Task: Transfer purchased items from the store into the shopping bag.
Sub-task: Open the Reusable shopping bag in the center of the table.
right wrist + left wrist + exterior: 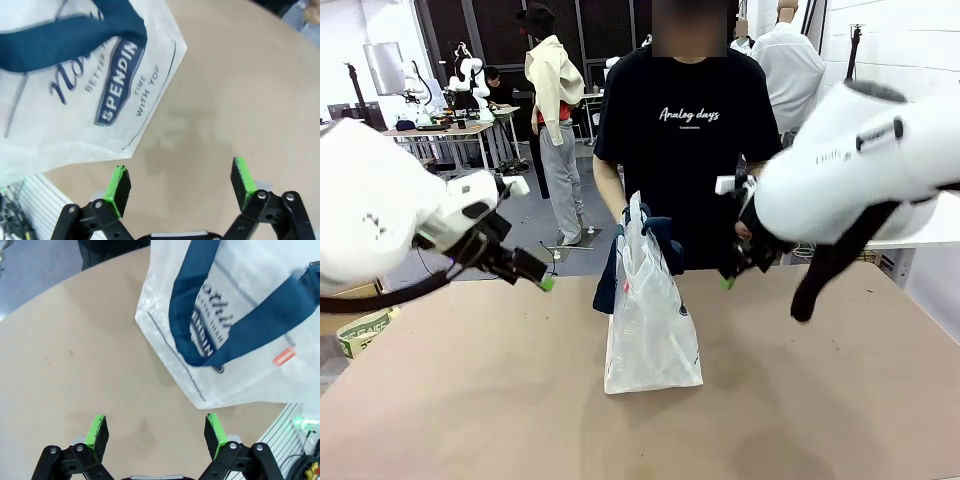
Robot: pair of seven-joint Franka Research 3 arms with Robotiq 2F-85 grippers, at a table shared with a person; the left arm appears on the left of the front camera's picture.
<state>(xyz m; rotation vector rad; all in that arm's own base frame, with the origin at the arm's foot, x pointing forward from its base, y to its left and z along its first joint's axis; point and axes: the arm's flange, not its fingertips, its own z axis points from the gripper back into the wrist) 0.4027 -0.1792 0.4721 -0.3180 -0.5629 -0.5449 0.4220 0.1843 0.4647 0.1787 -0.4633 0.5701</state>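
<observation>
The shopping bag (650, 330) stands upright at the table's middle, translucent white with navy strap handles (607, 282) hanging down its sides. A person's hand (623, 213) is at its top. My left gripper (542, 279) hovers open to the bag's left, above the table. My right gripper (728, 276) hovers open to the bag's right. In the left wrist view the left gripper (157, 432) is open over bare table, with the bag (260, 375) beyond it. The right gripper (182, 185) is likewise open in the right wrist view, short of the bag (60, 125). The store and the purchased items are out of view.
The brown table (470, 400) spreads wide on both sides of the bag. A person in a black T-shirt (685, 150) stands at the far edge behind the bag. A printed package (360, 332) lies off the table's left edge.
</observation>
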